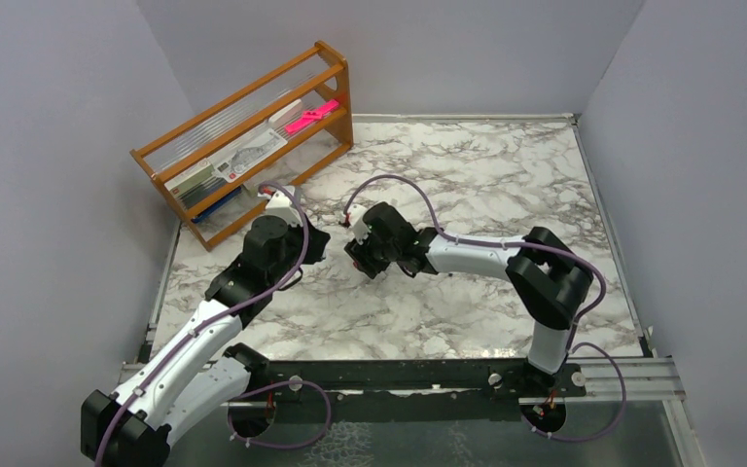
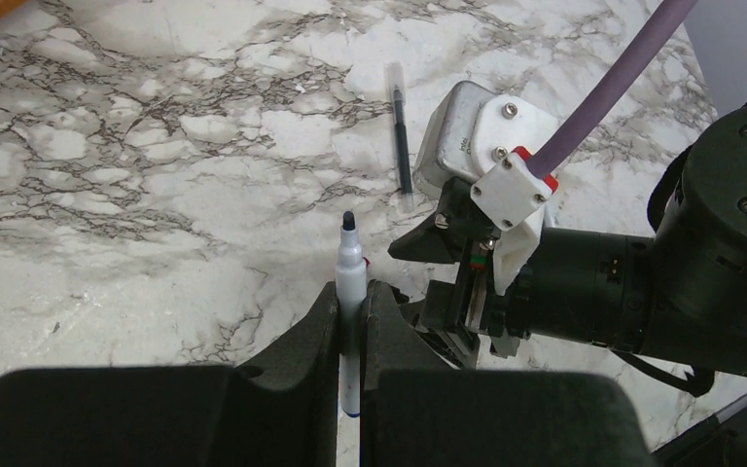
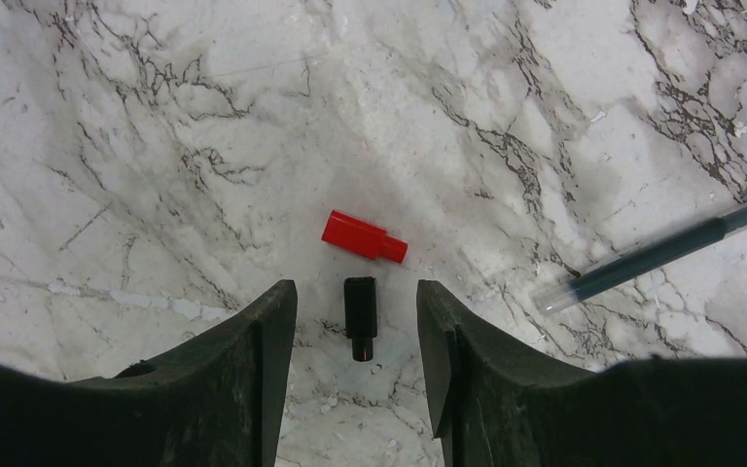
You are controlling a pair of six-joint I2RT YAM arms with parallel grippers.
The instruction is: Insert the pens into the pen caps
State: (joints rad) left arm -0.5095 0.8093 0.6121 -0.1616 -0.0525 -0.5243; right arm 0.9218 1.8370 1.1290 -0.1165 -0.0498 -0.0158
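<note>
On the bench (image 3: 156, 146), the black cap (image 3: 360, 311) lies between the open, empty right fingers (image 3: 263, 331), red cap (image 3: 362, 236) just beyond, while the left fingers (image 2: 302, 331) pinch a white pen (image 2: 350, 263): next, I judge, grasp that cap squarely.

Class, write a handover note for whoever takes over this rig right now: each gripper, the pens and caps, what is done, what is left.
Left gripper: shut on white pen, tip bare.
Right gripper: open, fingers on either side of black cap, not touching it.
Black cap and red cap lie on the table, with the clear pen lying nearby.
Done: no pen seen pushed into a cap.
Left: grip a cap and push the white pen in, then check the clear pen.
</note>
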